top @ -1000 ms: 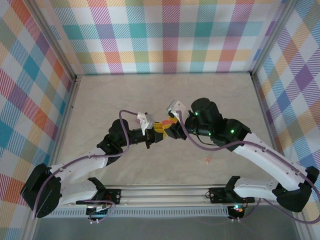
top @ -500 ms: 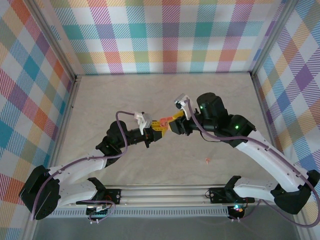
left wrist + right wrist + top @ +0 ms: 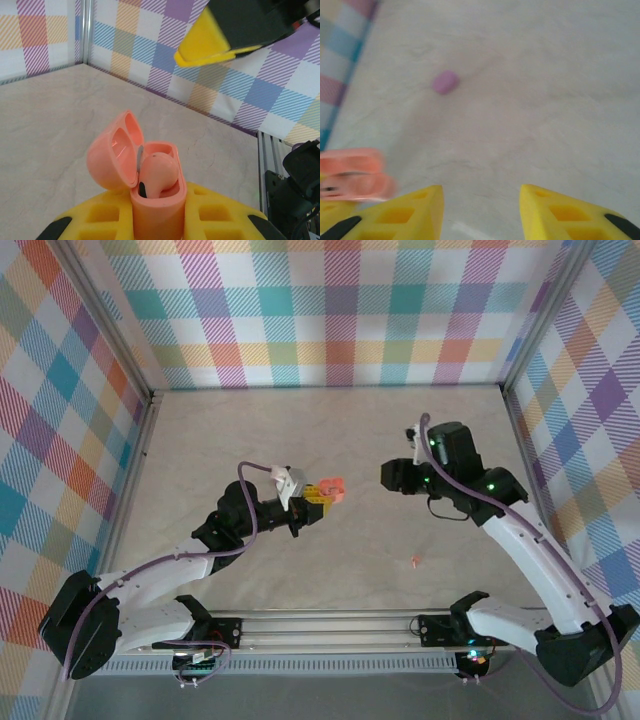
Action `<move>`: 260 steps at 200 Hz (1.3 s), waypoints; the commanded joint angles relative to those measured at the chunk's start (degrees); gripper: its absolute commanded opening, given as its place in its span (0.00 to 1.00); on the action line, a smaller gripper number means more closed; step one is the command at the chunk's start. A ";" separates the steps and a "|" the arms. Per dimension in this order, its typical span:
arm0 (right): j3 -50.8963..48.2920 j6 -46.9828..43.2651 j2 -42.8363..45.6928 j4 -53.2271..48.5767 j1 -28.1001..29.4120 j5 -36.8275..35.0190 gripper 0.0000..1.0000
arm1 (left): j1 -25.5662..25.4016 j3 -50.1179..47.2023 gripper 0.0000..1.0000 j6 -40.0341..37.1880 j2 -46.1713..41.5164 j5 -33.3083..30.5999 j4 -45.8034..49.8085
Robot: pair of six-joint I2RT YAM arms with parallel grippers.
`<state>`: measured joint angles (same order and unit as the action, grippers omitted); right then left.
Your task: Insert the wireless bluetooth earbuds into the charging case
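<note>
The left gripper [image 3: 316, 502] is clenched on the case [image 3: 159, 212], a salmon-orange shell pinched between its yellow fingers [image 3: 97, 220] and held above the table [image 3: 250, 440] near its middle. In the top view the case juts out past the fingertips toward the right arm, well apart from it, and reads as a small orange blob. The left wrist view gives the detail. The case's long axis runs out along the fingers, and its mouth faces away from the gripper. The lid [image 3: 115, 157] is swung open on its hinge to the left. One salmon bud [image 3: 159, 170] sits in the well, rounded back outward, with a dark tip at its lower left. A yellow finger of the right arm crosses the top of that view, clear of the case. The right gripper [image 3: 481, 192] is released: its two yellow fingers [image 3: 562, 210] stand apart with bare table between them. Its wrist view shows the open case as a blurred salmon shape at the left edge. That view also shows a small lilac spot [image 3: 445, 81], too blurred to tell whether it is a bud or a case. The top view has a tiny orange speck [image 3: 414, 561] lying on the table near the right arm, too small to make out. Plaid walls [image 3: 330, 310] enclose the table.
</note>
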<state>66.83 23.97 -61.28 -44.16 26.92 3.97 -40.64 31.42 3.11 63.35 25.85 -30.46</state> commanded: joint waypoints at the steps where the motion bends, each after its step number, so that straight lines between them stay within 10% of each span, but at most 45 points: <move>1: -4.99 8.20 3.44 -8.93 -3.49 -3.53 0.47 | -0.05 0.75 0.00 -1.42 -0.03 0.58 0.61; 124: -27.43 19.68 12.90 -13.57 -10.98 -1.77 0.56 | -0.21 0.39 0.00 -2.30 -0.40 3.42 2.10; 186: -36.32 19.04 8.92 0.21 -10.81 2.91 0.36 | -0.36 -0.17 0.00 -2.33 -1.27 2.63 2.76; 260: -35.60 16.78 0.64 3.03 -5.01 -2.28 0.36 | -0.62 0.27 0.00 -1.98 -0.43 2.53 2.99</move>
<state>30.30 42.37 -58.46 -42.09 20.16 4.54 -40.80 31.40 1.72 63.24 27.90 -26.94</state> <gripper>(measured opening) 0.351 0.199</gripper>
